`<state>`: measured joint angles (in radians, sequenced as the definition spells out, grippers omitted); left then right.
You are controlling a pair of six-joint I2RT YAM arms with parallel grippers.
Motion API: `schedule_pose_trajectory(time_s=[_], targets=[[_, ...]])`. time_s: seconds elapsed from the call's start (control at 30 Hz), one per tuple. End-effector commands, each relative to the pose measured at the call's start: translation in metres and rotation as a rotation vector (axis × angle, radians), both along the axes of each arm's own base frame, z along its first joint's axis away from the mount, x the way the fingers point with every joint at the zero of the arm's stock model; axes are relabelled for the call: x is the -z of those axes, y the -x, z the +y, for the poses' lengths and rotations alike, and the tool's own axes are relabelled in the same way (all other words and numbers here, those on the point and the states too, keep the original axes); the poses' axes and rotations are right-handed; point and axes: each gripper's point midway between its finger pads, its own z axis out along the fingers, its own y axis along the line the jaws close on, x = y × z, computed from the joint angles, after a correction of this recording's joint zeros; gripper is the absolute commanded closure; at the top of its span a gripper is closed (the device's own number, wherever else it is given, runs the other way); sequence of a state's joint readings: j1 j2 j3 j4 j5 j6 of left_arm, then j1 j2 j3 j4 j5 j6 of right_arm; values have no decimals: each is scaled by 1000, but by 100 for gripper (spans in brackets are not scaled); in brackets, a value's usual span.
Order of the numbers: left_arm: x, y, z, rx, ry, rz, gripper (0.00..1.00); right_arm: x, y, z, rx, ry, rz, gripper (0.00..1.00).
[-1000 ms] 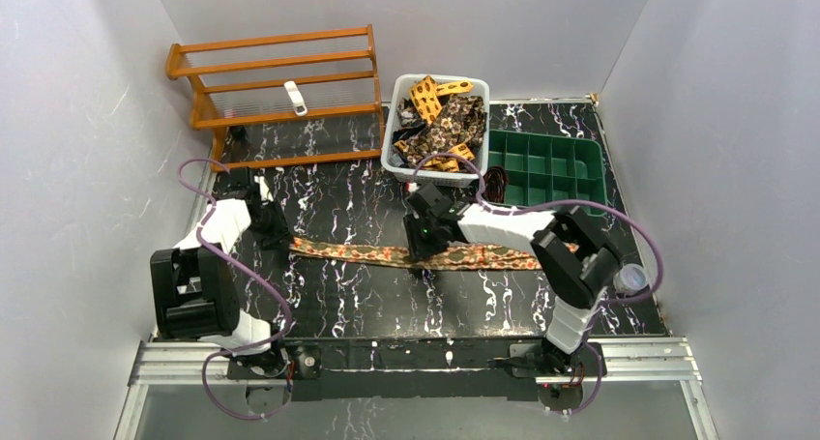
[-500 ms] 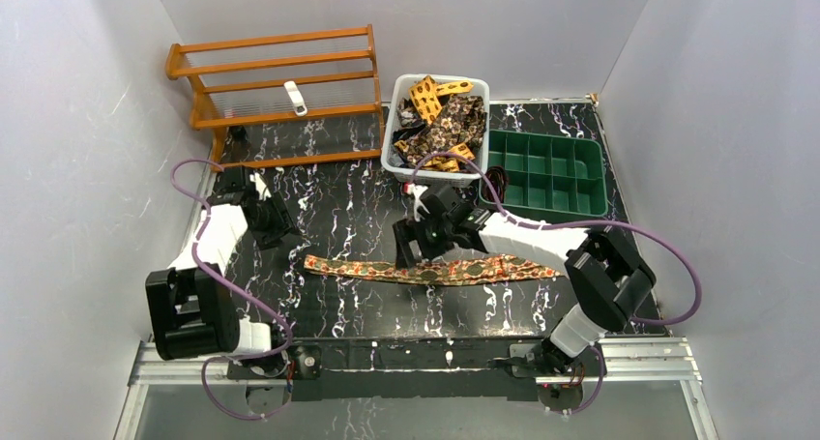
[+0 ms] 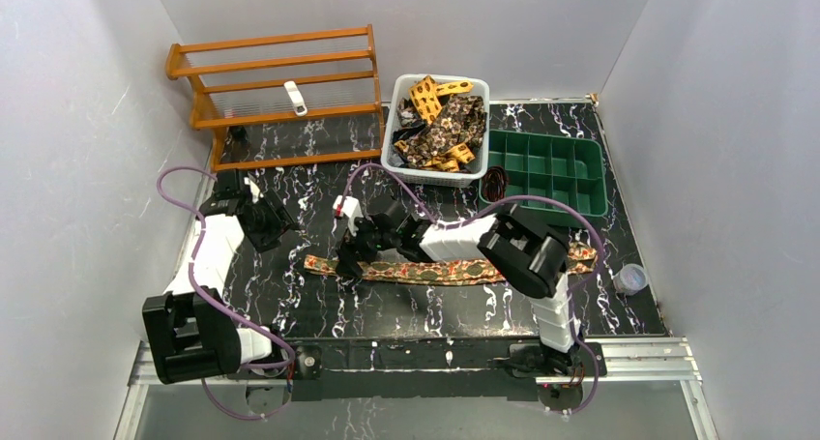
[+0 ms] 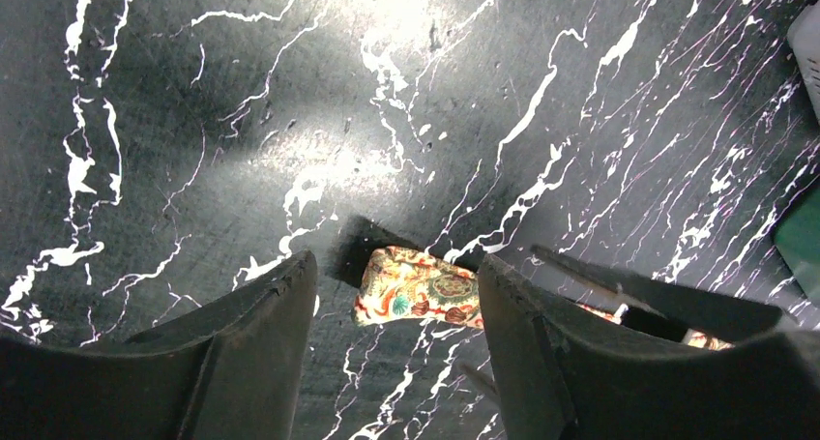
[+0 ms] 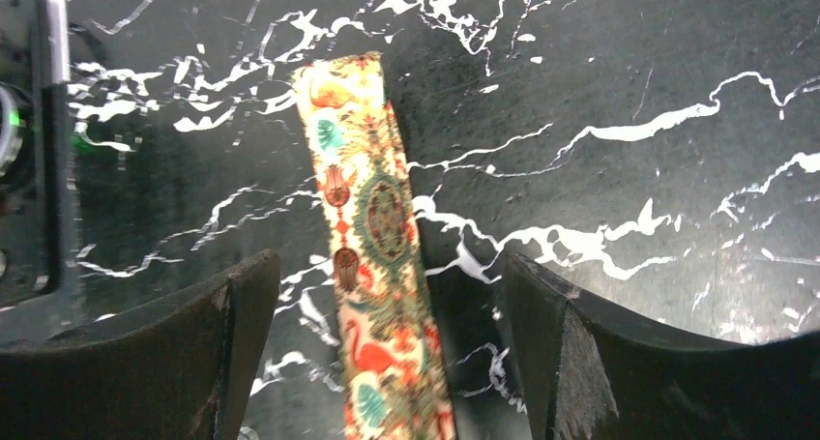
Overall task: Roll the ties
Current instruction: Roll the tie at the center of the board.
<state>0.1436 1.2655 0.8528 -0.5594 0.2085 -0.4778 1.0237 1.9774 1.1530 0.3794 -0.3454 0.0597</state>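
Patterned tie [image 3: 425,272] lies flat, 0 turns rolled; more ties [image 3: 440,121] fill far basket [image 3: 391,150]. Left gripper [image 4: 395,264] and right gripper [image 5: 385,266] both released, empty.

Surface: we see a black marble-look tabletop [image 3: 319,305] with white veins, filling the middle of the frame.
Upper left: an orange-brown wooden slatted rack [image 3: 280,82] stands on it.
Top centre: a white plastic basket [image 3: 392,135] sits just right of the rack.
Upper right: a green plastic compartment tray [image 3: 546,169] sits just beside the basket.
Centre: we find a long red-orange and olive patterned fabric necktie [image 3: 435,272] lying flat and unrolled, running left to right.
Right edge: a small clear plastic cup [image 3: 629,279] stands near the necktie's right end.
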Motion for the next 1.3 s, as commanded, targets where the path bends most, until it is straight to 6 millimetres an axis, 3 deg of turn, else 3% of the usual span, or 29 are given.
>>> schedule_pose_trajectory(time_s=[0.0, 0.33, 0.5, 0.63, 0.77, 0.87, 0.93, 1.0, 1.17, 1.27], targets=[[4, 19, 1, -23, 0, 49, 40, -23, -15, 31, -104, -137, -168, 9], [9, 25, -8, 3, 49, 62, 38, 32, 21, 25, -252, -32, -192, 20], [20, 35, -11, 54, 56, 124, 37, 61, 13, 11, -213, 70, -270, 36], [33, 46, -2, 106, 9, 231, 37, 65, 10, 1, -202, 92, -312, 47], [37, 44, -18, 172, 100, 224, 38, 55, 17, 1, -241, 67, -309, 53], [39, 47, -22, 192, 126, 242, 37, 48, 19, 3, -251, 53, -305, 52], [39, 49, -23, 200, 127, 245, 37, 41, 21, 6, -261, 36, -301, 46], [38, 49, -21, 189, 117, 238, 36, 29, 22, 10, -260, 12, -294, 29], [24, 36, -16, 165, 79, 157, 34, -45, 0, 19, -108, -81, -351, 13], [13, 29, -17, 169, 74, 93, 33, -83, -35, -1, 176, -93, -374, 2]])
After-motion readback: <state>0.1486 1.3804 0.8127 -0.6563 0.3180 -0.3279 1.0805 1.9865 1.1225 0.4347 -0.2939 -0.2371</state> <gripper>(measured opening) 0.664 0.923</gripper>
